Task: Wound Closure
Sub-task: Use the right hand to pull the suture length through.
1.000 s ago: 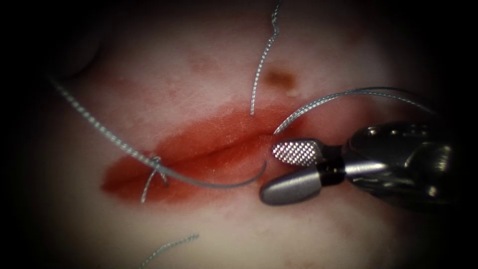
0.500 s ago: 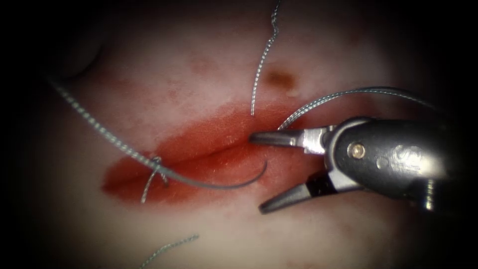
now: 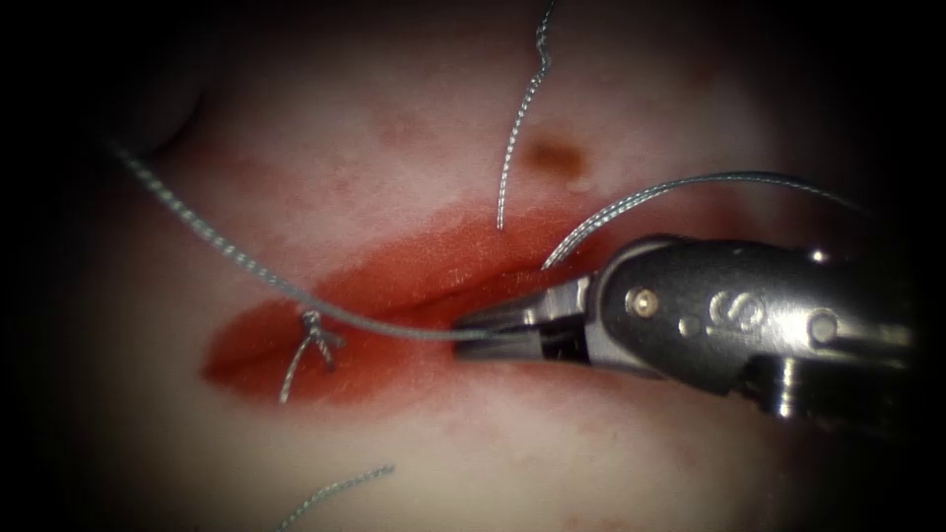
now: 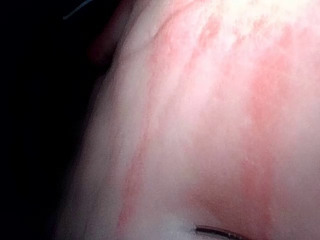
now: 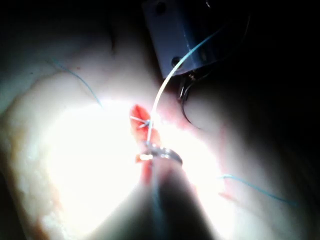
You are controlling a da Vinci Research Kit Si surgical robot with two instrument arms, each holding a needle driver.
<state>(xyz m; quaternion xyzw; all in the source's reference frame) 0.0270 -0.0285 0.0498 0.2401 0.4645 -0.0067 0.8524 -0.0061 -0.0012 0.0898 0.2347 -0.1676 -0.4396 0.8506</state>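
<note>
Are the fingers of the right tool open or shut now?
Shut: the right tool has its fingers closed together on the thread, over the cut.

From my remote station, I see no walls, floor, furniture or windows. In the endoscope view, light pools brightly at the centre of the frame and fades to near black at every edge, darkest in the upper left and right.

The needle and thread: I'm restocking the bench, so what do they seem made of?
The needle, held by the left tool, looks like smooth polished steel: thin, grey, even sheen. The thread looks like braided or twisted fibre, pale grey-blue with a ridged, rope-like surface; which fibre I cannot tell.
</note>
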